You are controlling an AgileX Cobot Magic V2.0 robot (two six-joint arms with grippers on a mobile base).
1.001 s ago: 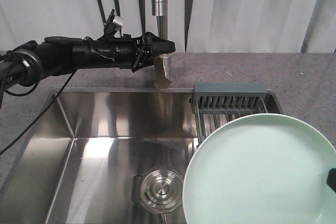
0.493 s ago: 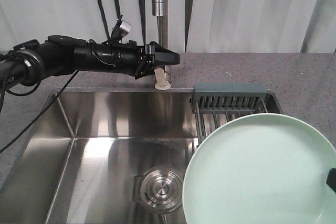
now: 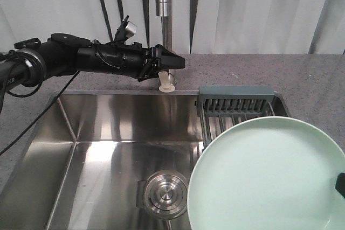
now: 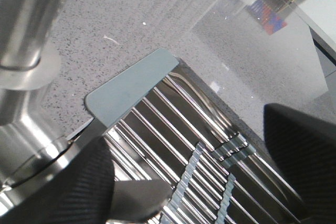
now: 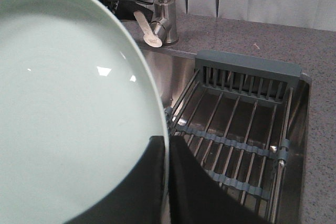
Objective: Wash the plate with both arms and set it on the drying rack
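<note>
The pale mint-green plate (image 3: 269, 179) hangs over the sink's right front corner, in front of the drying rack (image 3: 237, 106). My right gripper (image 5: 168, 182) is shut on the plate's rim (image 5: 68, 103); only a black tip of it (image 3: 340, 184) shows in the front view. My left arm reaches from the left to the faucet, and its gripper (image 3: 173, 62) sits over the pale faucet lever (image 3: 167, 82). In the left wrist view the left gripper (image 4: 184, 145) is open. The lever (image 4: 144, 198) lies against its left finger (image 4: 58, 187), with the rack (image 4: 210, 145) below.
The steel sink basin (image 3: 108, 149) has a round drain (image 3: 166, 194). The faucet column (image 3: 164, 4) rises behind it, and its base (image 5: 165, 24) shows in the right wrist view. The rack (image 5: 236, 129) fills the sink's right end. A grey speckled counter (image 3: 302, 79) surrounds the sink.
My left gripper has moved right and slightly down at the faucet. The lever has been pushed down and now looks shorter. The plate and right gripper have not moved.
</note>
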